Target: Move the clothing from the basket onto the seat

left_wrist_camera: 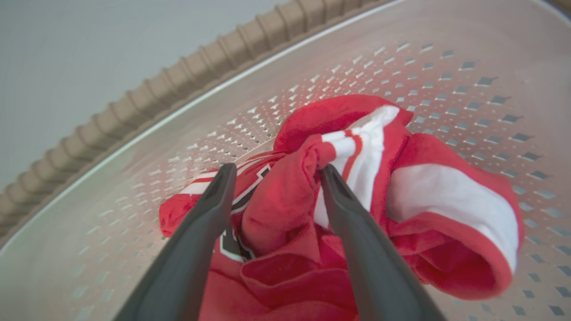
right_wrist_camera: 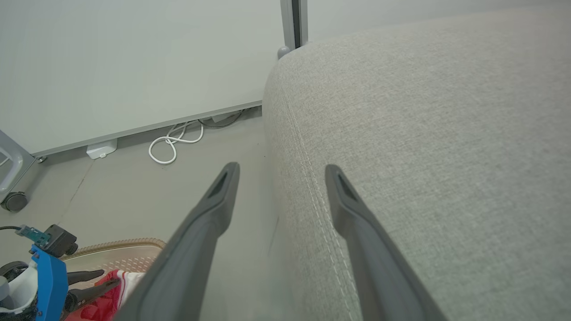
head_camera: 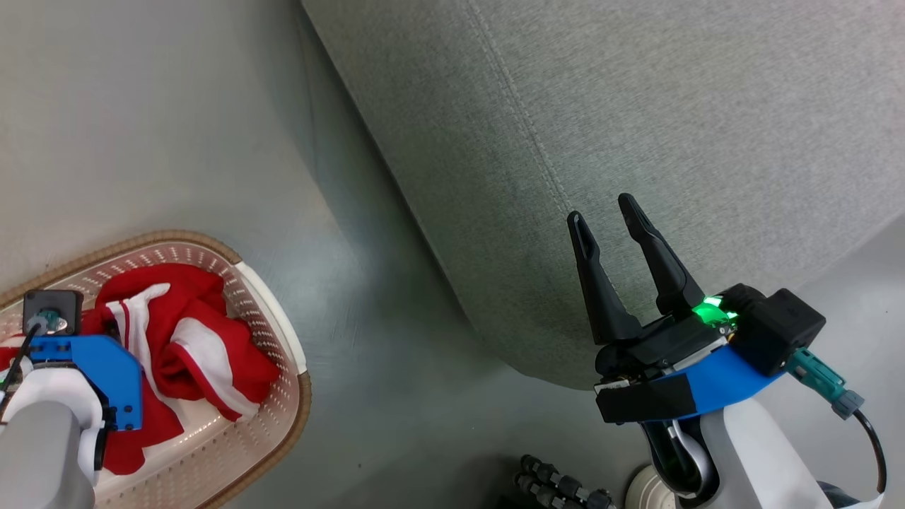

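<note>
Clothing (head_camera: 191, 339): heaped in basket (head_camera: 302, 403), lower left of head view; seat (head_camera: 707, 141) upper right.
Left wrist view: left claw (left_wrist_camera: 276, 169) wide, straddling a red fold at centre, apparently poised to pinch.
Right wrist view: right claw (right_wrist_camera: 281, 169) wide, empty, over the seat edge, likely kept clear.

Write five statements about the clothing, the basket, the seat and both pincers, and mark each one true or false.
1. The clothing lies inside the basket. True.
2. The left pincer is shut on the clothing. False: its fingers stand open on either side of a fold of red fabric.
3. The right pincer is open and holds nothing, over the edge of the seat. True.
4. One red garment lies on the seat. False: all the red fabric in view is in the basket.
5. The basket stands on the seat. False: it stands on the floor, apart from the seat.
</note>
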Controlling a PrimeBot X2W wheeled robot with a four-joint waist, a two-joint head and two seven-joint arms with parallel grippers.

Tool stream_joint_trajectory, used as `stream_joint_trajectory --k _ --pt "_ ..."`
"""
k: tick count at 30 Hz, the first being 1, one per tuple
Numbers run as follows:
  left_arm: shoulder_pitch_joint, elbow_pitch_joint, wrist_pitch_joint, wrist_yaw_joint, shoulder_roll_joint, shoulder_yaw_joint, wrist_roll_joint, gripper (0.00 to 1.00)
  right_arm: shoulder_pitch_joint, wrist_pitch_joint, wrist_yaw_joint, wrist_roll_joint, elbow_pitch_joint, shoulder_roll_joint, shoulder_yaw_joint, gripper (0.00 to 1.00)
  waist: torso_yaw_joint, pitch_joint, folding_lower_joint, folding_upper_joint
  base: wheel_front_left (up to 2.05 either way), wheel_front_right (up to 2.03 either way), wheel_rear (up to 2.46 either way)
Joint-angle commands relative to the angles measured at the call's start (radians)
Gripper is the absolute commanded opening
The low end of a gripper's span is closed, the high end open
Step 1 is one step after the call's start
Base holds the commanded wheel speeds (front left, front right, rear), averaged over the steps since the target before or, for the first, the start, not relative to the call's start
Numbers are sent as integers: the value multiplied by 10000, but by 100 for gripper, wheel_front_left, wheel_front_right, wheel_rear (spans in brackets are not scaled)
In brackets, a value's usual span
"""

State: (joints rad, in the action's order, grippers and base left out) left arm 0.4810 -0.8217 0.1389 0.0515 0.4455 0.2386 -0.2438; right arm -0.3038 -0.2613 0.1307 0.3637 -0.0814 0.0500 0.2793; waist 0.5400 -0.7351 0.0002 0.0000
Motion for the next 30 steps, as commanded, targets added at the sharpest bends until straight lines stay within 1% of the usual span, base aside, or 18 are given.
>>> stream_joint_trajectory --k 1,5,9,10,11,12,14,21,25,27,30 --pt "241 -21 189 -89 77 74 41 100 -97 -50 1 97 71 8 -31 100 -119 -181 -2 0 0 0 0" --pt "591 -171 639 -195 103 246 89 100 33 -51 1 63 232 10 -109 100 -230 -437 -2 0 0 0 0" --pt "929 -387 1009 -389 109 469 160 100 165 -51 1 -21 380 8 -236 100 -340 -626 -2 0 0 0 0" --pt "1014 -432 1061 -430 103 496 147 98 189 -51 1 -45 401 8 -250 100 -358 -651 -2 0 0 0 0" --pt "1106 -475 1109 -477 81 509 115 45 213 -51 1 -64 419 8 -258 100 -376 -675 -2 0 0 0 0" --pt "1175 -507 1138 -584 57 568 112 0 217 -51 1 -78 424 8 -259 100 -391 -693 -2 0 0 0 0" --pt "1287 -633 1243 -774 -17 606 8 0 202 -52 1 -90 415 8 -230 100 -409 -688 -2 0 0 0 0" --pt "1439 -879 977 -897 -58 549 -201 0 -127 -52 1 -92 253 8 50 100 -335 -382 -2 0 0 0 0" --pt "1608 -2122 -11 -966 -153 541 -268 0 -579 -52 1 137 133 5 559 100 -32 -191 -2 0 0 0 0" --pt "1765 -2701 -462 -1055 -478 652 -261 0 -602 -52 1 30 -44 11 552 100 -244 200 -2 0 0 0 0" --pt "1826 -3492 -1007 -1209 -1138 835 -297 0 -581 -49 1 -240 -332 7 519 100 -753 913 -2 0 0 0 0"
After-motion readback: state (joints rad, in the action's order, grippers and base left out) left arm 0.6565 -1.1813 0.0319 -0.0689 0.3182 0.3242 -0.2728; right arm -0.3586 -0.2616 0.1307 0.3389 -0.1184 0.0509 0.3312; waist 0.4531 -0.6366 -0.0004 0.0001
